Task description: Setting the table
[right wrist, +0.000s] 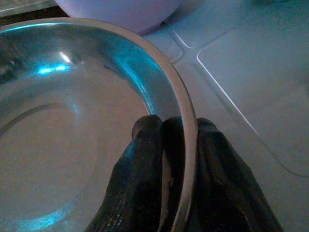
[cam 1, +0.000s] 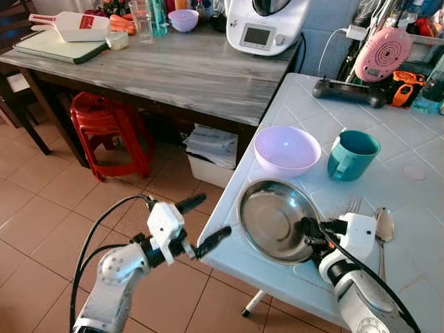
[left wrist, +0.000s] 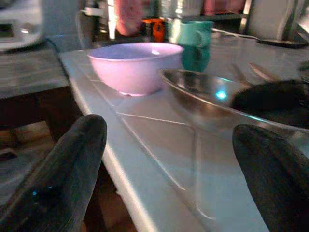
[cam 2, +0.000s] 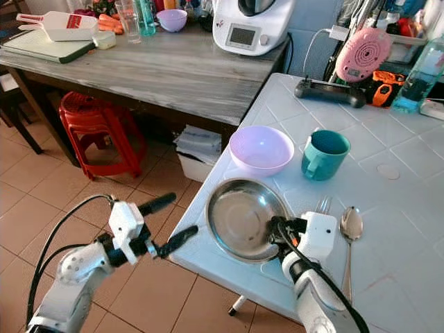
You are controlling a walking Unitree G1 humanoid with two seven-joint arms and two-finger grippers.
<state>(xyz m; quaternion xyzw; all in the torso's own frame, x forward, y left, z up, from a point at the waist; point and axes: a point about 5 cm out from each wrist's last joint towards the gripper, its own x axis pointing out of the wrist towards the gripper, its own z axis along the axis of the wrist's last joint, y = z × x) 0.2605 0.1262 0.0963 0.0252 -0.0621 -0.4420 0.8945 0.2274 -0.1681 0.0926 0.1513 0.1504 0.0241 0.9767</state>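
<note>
The steel plate [cam 1: 274, 218] lies near the front left corner of the white tiled counter [cam 1: 409, 187], and the right claw [right wrist: 175, 159] is closed on its rim, one finger inside the plate and one outside. Just behind the plate stands a lilac bowl [cam 1: 286, 149] with a teal mug [cam 1: 351, 154] beside it, and a fork [cam 1: 352, 204] and a spoon [cam 1: 383, 225] lie to the plate's right. The left claw [cam 1: 201, 222] hangs in front of the counter's left edge above the floor, its fingers [left wrist: 58, 179] spread wide and holding nothing.

We saw a terracotta tiled floor [cam 1: 41, 201], a red plastic stool [cam 1: 111, 128] under a grey wooden table [cam 1: 187, 69], beside a white tiled table [cam 1: 416, 208]
</note>
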